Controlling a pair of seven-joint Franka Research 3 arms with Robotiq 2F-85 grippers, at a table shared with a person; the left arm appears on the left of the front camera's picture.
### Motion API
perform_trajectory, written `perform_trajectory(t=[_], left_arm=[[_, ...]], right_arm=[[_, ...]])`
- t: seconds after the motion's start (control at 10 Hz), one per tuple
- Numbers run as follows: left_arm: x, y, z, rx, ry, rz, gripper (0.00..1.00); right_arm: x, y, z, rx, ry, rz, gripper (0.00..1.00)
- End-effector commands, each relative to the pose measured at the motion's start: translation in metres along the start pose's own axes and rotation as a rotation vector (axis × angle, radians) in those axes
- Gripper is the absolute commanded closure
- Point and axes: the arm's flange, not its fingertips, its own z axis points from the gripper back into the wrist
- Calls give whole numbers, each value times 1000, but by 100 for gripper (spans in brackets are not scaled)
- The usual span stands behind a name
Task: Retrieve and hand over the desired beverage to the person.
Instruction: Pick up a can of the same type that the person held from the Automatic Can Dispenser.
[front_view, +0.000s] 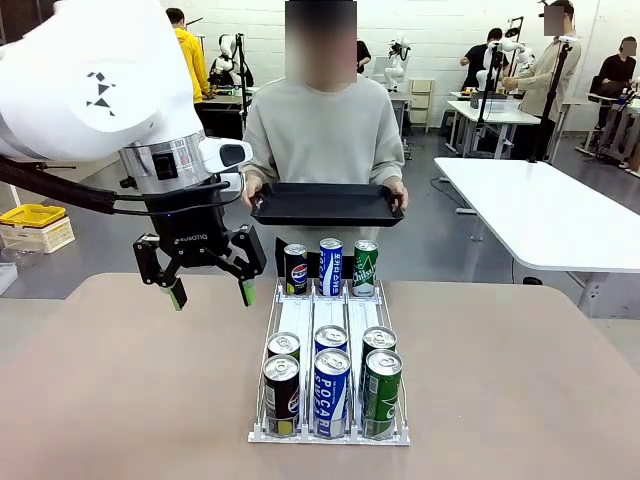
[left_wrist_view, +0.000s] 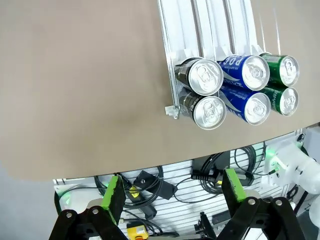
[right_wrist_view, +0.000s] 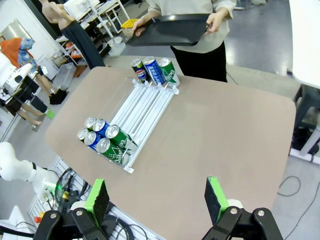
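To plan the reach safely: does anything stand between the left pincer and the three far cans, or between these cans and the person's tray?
Nothing visible does. The left pincer hangs open left of the far cans, only bare table between. The black tray is held just beyond them, with open air between.

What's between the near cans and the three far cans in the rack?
Only bare white lanes of the rack; the front view shows it.

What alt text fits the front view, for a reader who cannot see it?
The left gripper hangs open above the table beside a rack of nine drink cans; across it, the person holds a black tray.
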Motion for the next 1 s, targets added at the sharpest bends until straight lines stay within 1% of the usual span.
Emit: perform_trajectory(t=[0.0,0.4,0.5,0.7,0.8,0.9], left_arm=[[-8,5,2,20,-20,-5,0],[-8,5,2,20,-20,-5,0],[-6,0,4,-1,-10,-6,0],[-11,-53,-13,140,-20,-72,0],[-10,-72,-21,166,-17,-97,0],[-7,-88,-30,209,-18,-80,0]], right_arm=[[1,-1,-2,17,-11,7,0],[1,-1,-2,17,-11,7,0],[1,-1,-2,17,-11,7,0],[1,-1,-2,17,-11,7,0],[1,-1,-2,17,-11,7,0],[1,-1,-2,17,-11,7,0]])
